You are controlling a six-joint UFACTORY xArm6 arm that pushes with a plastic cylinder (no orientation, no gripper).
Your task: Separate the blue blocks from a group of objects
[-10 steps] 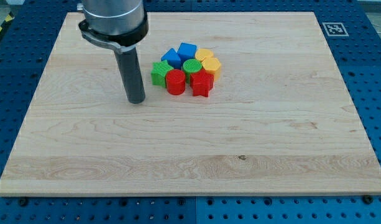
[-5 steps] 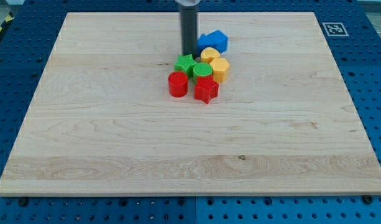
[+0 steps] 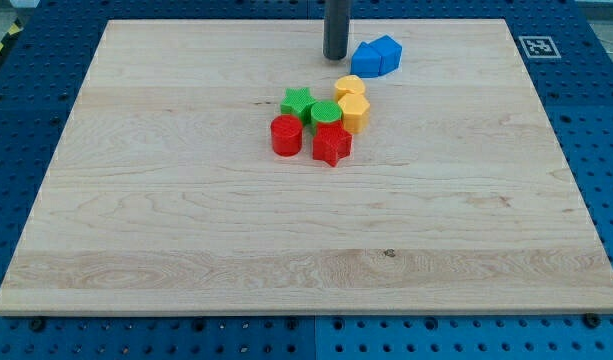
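Note:
Two blue blocks (image 3: 376, 56) lie pressed together near the view's top, right of centre, apart from the group. My tip (image 3: 335, 56) rests on the board just left of them, a small gap away. Below them sits the group: a green star (image 3: 298, 102), a green cylinder (image 3: 326, 113), a red cylinder (image 3: 285, 135), a red star (image 3: 332, 144), and two yellow blocks (image 3: 352, 102), one above the other. The upper yellow block lies closest to the blue pair.
The wooden board (image 3: 186, 220) lies on a blue perforated table. A black-and-white marker tag (image 3: 538, 46) sits at the board's top right corner.
My tip went from left of the group up and to the right, pushing the two blue blocks toward the view's top right, away from the group. The green star shifted right.

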